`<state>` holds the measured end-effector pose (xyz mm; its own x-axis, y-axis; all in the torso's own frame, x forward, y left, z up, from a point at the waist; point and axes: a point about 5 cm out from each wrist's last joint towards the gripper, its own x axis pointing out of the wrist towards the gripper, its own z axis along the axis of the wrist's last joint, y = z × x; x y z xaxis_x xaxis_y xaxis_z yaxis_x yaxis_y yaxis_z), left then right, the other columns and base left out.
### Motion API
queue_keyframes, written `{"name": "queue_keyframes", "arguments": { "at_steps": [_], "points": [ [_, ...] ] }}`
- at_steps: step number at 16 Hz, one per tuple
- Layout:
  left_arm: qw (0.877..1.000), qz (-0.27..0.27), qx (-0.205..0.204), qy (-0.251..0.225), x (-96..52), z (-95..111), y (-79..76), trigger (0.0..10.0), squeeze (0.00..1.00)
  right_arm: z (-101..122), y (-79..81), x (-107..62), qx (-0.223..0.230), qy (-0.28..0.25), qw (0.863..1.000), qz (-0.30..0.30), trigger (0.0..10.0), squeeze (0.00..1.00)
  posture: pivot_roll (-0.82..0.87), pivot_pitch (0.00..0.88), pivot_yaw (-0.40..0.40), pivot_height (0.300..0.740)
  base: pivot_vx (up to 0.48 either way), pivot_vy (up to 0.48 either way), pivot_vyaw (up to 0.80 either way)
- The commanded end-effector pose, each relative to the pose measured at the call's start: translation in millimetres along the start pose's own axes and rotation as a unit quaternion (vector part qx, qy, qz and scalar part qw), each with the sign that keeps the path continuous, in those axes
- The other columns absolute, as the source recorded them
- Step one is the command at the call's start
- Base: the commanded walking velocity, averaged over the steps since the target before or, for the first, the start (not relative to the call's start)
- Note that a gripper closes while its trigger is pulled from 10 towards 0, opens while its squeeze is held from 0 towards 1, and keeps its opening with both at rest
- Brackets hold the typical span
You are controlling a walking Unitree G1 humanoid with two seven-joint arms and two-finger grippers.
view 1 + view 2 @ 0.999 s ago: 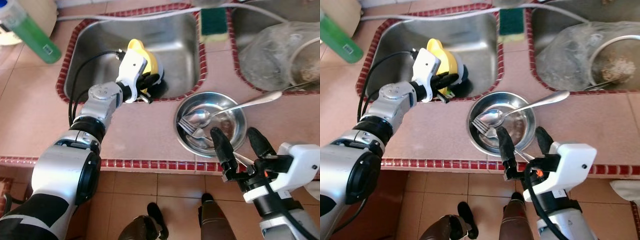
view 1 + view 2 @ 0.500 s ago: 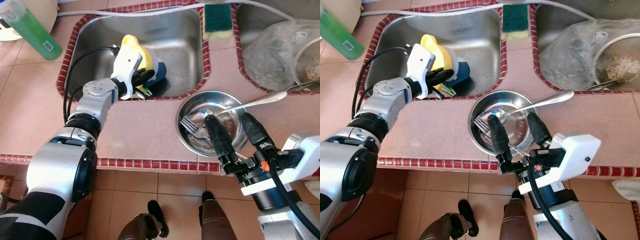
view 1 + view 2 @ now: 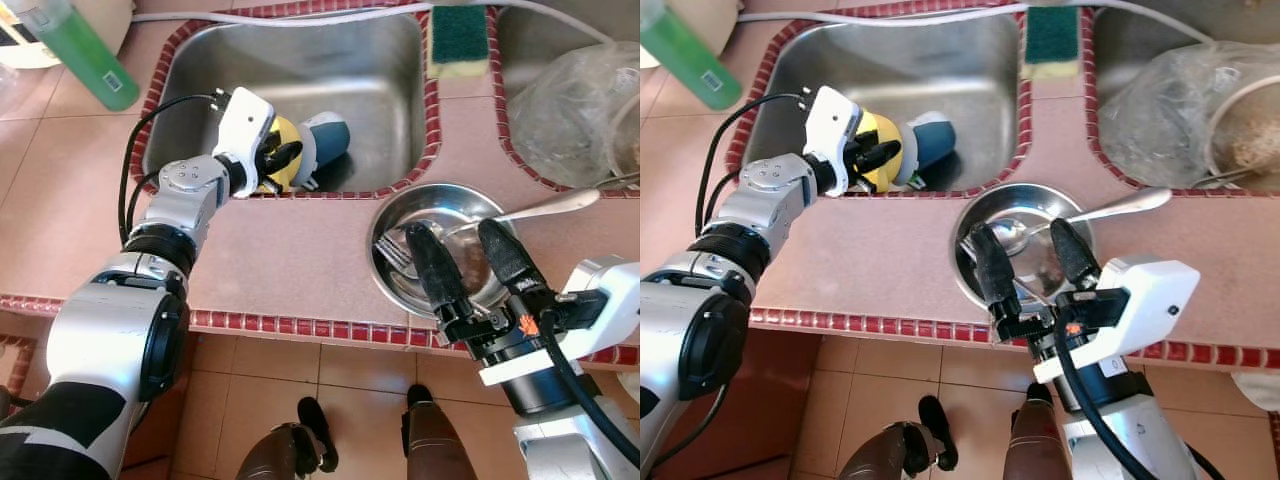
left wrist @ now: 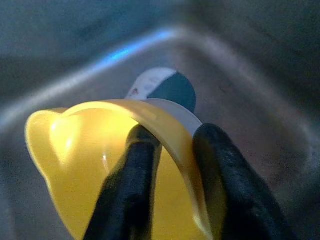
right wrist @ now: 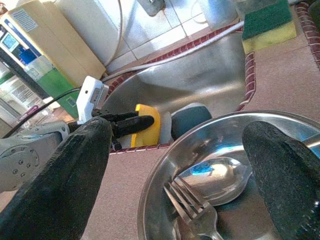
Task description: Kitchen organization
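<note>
In the left sink (image 3: 300,70), my left gripper (image 3: 283,165) is shut on the rim of a yellow cup (image 4: 75,145), one finger inside and one outside. A dark teal and white cup (image 3: 325,140) lies just to the right of the yellow one. On the counter, a steel bowl (image 3: 376,255) holds a fork (image 3: 395,250), a spoon (image 5: 215,175) and a long-handled spoon (image 3: 550,205) that sticks out over the rim to the right. My right gripper (image 3: 455,235) hovers open over the bowl's near side, holding nothing.
A green bottle (image 3: 80,55) stands at the back left. A green and yellow sponge (image 3: 458,40) rests on the divider between the sinks. The right sink holds a clear plastic bag (image 3: 575,95) over a pot. The counter's red-tiled front edge (image 3: 300,325) runs below.
My right gripper has moved slightly forward over the bowl. My left gripper has drawn the yellow cup towards the sink's near wall, uncovering the teal cup.
</note>
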<state>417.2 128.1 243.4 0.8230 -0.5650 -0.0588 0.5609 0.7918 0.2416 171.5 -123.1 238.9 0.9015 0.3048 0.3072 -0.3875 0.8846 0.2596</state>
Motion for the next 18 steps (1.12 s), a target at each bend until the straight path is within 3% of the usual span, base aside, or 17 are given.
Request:
{"name": "queue_keyframes", "arguments": {
  "at_steps": [1, 5, 7, 8, 9, 12, 13, 15, 17, 18],
  "points": [
    [1.000, 0.005, -0.003, 0.025, -5.9, -11.7, 5.2, 10.0, 1.00, 1.8, 6.1, -3.0, 0.010, 0.001, 1.000, 0.012, 10.0, 0.00, -0.44, 0.391, 0.234, 0.740, 0.000, 0.000, 0.00],
    [1.000, 0.006, 0.002, 0.021, -6.6, -6.7, 8.4, 10.0, 1.00, 2.7, 5.6, -0.8, 0.010, 0.001, 1.000, 0.014, 10.0, 0.00, -0.42, 0.381, 0.236, 0.740, 0.000, 0.000, 0.00],
    [0.998, -0.010, 0.057, 0.036, -6.5, -4.8, 7.3, 10.0, 1.00, 1.6, 4.4, 1.8, 0.011, 0.002, 1.000, 0.018, 10.0, 0.00, -0.41, 0.371, 0.238, 0.740, 0.000, 0.000, 0.00],
    [0.992, -0.025, 0.113, 0.053, -5.9, -6.3, 4.3, 10.0, 1.00, 1.6, 4.1, 3.2, 0.010, 0.001, 1.000, 0.019, 10.0, 0.00, -0.41, 0.367, 0.239, 0.740, 0.000, 0.000, 0.00],
    [0.998, -0.027, 0.057, 0.019, -4.1, 3.1, 4.6, 10.0, 1.00, 1.1, 3.7, 5.3, 0.010, 0.000, 1.000, 0.021, 10.0, 0.00, -0.40, 0.358, 0.238, 0.740, 0.000, 0.000, 0.00],
    [0.999, -0.013, -0.015, -0.048, -5.8, 19.5, 11.6, 10.0, 1.00, -2.0, -1.7, 13.0, 0.006, -0.006, 1.000, 0.025, 10.0, 0.00, -0.37, 0.313, 0.241, 0.740, 0.000, 0.000, 0.00],
    [0.995, 0.005, -0.065, -0.080, -7.1, 18.9, 13.7, 10.0, 0.89, -6.5, -6.8, 20.7, 0.001, -0.008, 1.000, 0.026, 10.0, 0.00, -0.35, 0.272, 0.239, 0.740, 0.000, 0.000, 0.00],
    [0.992, -0.004, -0.073, -0.107, -7.0, 15.2, 7.7, 10.0, 0.89, -9.9, -14.0, 32.3, 0.001, -0.020, 0.999, 0.032, 10.0, 0.00, -0.30, 0.212, 0.234, 0.740, 0.000, 0.000, 0.00],
    [0.985, 0.011, -0.083, -0.150, -14.7, 15.3, 11.1, 10.0, 0.00, -16.1, -18.0, 40.1, -0.004, -0.025, 0.999, 0.037, 10.0, 0.00, -0.29, 0.175, 0.226, 0.740, 0.000, 0.000, 0.00],
    [0.977, 0.042, -0.105, -0.181, -23.0, 8.3, 9.7, 10.0, 0.00, -20.9, -22.0, 45.0, -0.012, -0.029, 0.999, 0.032, 10.0, 0.00, -0.29, 0.161, 0.217, 0.740, 0.000, 0.000, 0.00]
  ]
}}
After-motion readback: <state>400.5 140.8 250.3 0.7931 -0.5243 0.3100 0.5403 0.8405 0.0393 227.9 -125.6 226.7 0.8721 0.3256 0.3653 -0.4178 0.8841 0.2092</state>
